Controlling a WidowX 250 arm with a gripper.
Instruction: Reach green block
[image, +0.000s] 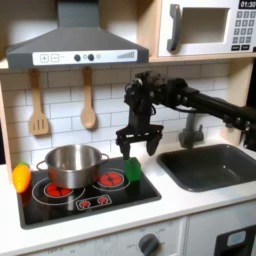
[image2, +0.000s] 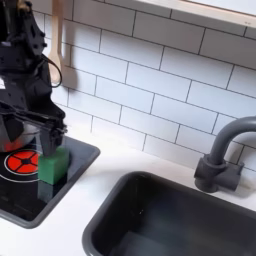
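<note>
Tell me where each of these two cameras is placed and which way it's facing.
First exterior view: in front of the toy kitchen, facing the tiled wall; shows the black arm, open gripper above the small bright green block, beside the steel pot.
Second exterior view: close, low over the counter, angled across the dark sink toward the grey faucet; gripper at the second exterior view's left.
Shared: gripper, green block, black stovetop, sink.

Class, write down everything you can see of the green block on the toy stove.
The green block is small, plain, matte and bright green, with flat faces like a cube. It stands upright on the black stovetop, at the right-hand edge in both exterior views, beside a red burner ring. The hand hovers open just above it; contact cannot be confirmed.
</note>
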